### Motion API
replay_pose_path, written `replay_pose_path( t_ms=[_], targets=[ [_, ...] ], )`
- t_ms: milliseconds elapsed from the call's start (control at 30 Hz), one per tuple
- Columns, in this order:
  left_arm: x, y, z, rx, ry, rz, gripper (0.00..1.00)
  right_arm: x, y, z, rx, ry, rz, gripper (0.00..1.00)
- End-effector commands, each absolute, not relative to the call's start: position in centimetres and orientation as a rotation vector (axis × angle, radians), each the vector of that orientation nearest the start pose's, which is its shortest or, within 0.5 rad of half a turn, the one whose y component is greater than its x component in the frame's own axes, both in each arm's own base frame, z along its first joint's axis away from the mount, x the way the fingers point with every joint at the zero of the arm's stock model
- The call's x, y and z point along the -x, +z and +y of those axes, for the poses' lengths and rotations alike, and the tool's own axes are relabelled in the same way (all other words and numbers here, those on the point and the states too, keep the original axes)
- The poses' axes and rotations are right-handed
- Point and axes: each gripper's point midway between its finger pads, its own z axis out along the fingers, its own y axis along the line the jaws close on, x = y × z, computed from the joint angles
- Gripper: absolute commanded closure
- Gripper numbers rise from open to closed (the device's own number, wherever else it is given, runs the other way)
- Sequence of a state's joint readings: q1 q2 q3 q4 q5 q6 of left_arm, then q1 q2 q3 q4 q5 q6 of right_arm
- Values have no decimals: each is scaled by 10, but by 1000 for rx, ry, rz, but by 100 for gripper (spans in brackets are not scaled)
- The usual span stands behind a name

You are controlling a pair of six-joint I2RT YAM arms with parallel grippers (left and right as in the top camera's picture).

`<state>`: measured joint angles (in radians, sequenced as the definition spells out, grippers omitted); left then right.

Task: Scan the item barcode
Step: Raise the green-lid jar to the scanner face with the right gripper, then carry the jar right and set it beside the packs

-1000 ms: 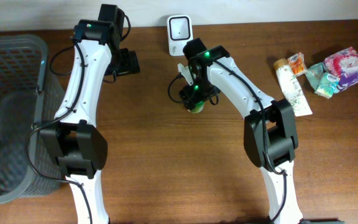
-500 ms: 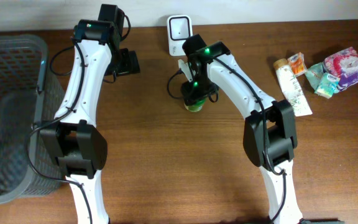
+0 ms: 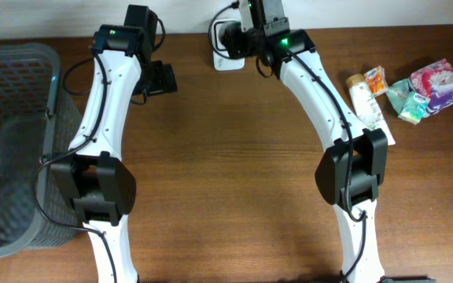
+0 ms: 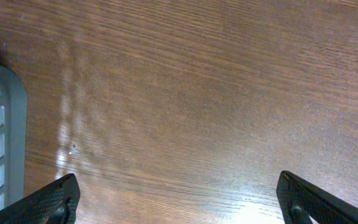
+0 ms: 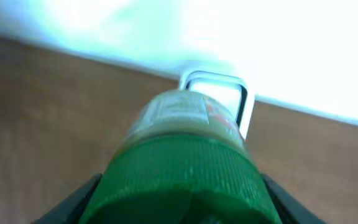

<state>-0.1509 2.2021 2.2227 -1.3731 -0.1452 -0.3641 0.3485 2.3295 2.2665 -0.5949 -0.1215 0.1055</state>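
Before the boxy white scanner, a round green-capped bottle

Nothing here can actually be read as a word, brand or number. In the right wrist view the bottle carries a pale label with grey lines of print and a red mark toward its three o'clock edge, all too blurred to make out. In the overhead view, at about three o'clock, the white tube has dark print along its length and the packets beside it bear coloured print, both too small to read.
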Motion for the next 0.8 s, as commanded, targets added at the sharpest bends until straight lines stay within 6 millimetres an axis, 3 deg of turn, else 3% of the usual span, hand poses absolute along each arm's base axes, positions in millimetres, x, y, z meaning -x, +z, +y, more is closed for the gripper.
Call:
replay_pose_path(
  t_ms=[0,167,267,600,700,767],
  targets=[
    [-470,156,-47,350,106,2869,1,-623,214,252,324,407,2087,61],
    [-470,156,-48,350,105,2869,1,-660,245,265,259,473,1824,61],
    [-470,156,-48,350,105,2869,1,-668,241,258,215,427,1805,64],
    [-470,156,-48,350,105,2869,1,-671,228,252,160,413,1844,63],
    [-470,156,-48,350,105,2869,1,-669,246,217,55,424,1886,63],
    [-470,156,-48,350,105,2869,1,-656,266,163,-14,365,1970,63]
  ],
)
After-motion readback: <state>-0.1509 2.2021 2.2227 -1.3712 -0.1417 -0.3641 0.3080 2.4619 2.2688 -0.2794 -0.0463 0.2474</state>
